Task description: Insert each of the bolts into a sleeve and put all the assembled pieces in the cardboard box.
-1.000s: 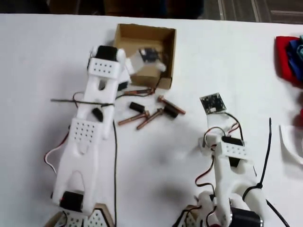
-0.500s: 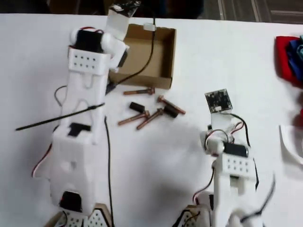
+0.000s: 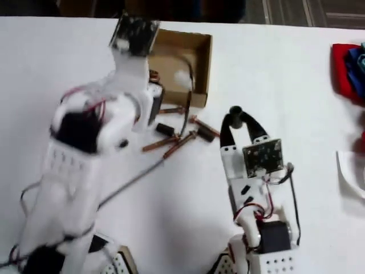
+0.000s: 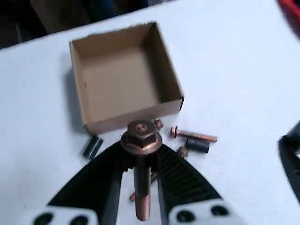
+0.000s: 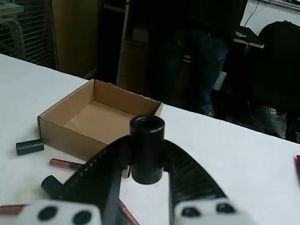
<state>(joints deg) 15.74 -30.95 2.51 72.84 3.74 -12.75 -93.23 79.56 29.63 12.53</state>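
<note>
- left arm [image 3: 85,188]: white plastic shells with rows of small holes; black motor blocks; red, white and black wires
- right arm [image 3: 268,262]: white shell with a dotted panel; dark circuit board [image 3: 262,157] at the wrist; red and black wires
- left gripper [image 4: 140,145] and right gripper [image 5: 146,154]: black ribbed fingers; white bases with dark screw holes

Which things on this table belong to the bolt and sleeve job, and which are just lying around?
Part of the job:
bolt in the left gripper
black sleeve in the right gripper
loose bolts and loose sleeves on the table
cardboard box

Just lying about:
red cloth at the table's edge
white curved object near it
</note>
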